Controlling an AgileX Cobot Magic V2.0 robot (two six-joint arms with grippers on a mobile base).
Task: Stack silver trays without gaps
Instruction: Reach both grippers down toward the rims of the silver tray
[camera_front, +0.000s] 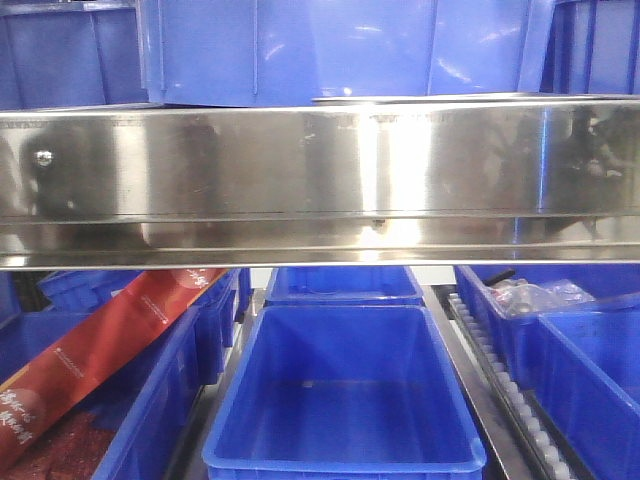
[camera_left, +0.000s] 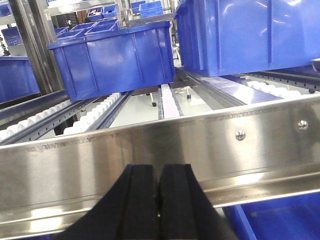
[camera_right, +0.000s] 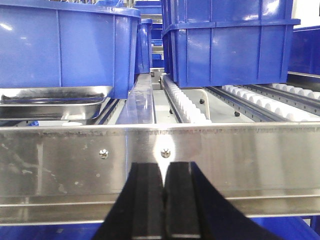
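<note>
While aimed level at shelf beam (camera_left: 75, 170) | left claw (camera_left: 159, 200) clenched, empty | right claw (camera_right: 164, 210) clenched, empty

A broad steel shelf beam (camera_front: 320, 180) crosses the rack, glaring with reflected light; deep blue bins (camera_front: 345, 400) sit below, white rollers (camera_front: 497, 368) alongside.

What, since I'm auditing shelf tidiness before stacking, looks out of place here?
A long red packet slants across the left blue bins, poking over a rim under the steel shelf beam, instead of lying flat inside one. Nothing else stands out.
</note>
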